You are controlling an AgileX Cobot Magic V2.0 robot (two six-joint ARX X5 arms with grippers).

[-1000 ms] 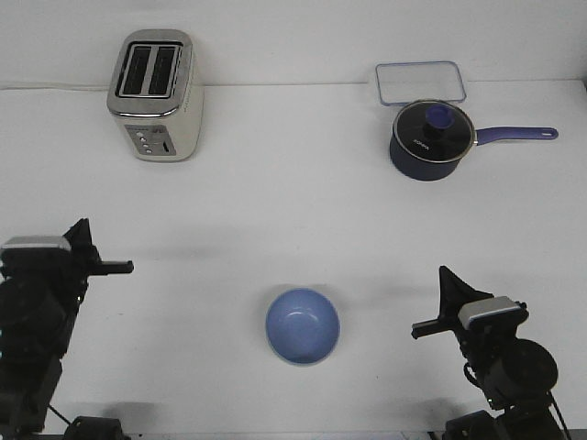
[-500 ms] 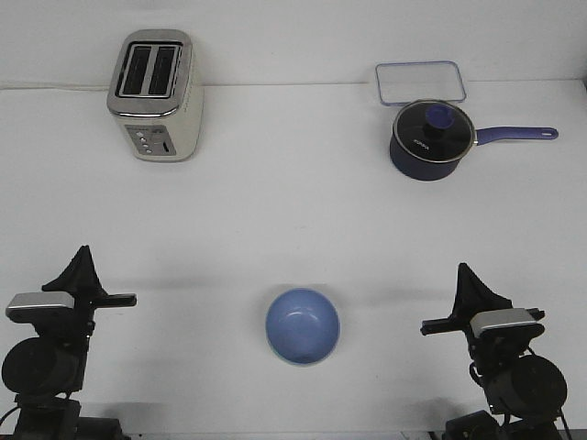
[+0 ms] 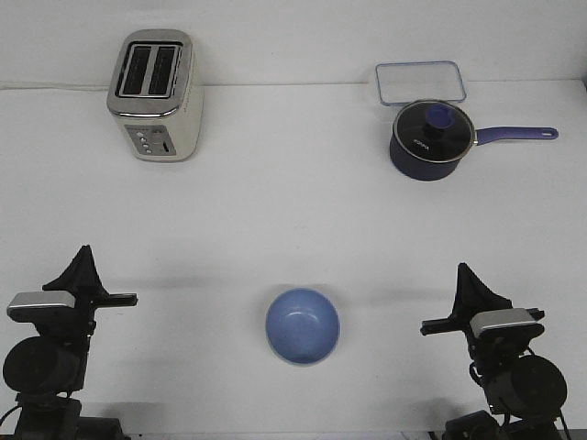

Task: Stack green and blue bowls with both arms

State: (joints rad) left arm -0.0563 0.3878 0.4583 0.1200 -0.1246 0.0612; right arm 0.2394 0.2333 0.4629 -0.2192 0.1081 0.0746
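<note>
Evidently both arms' fingers hold nothing; spread unclear; blue bowl (image 3: 303,325) untouched between.

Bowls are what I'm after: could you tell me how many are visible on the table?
1 for certain: a blue bowl near the front edge, between the two arms. No other rim shows beneath it, but a green one may be nested underneath.
</note>
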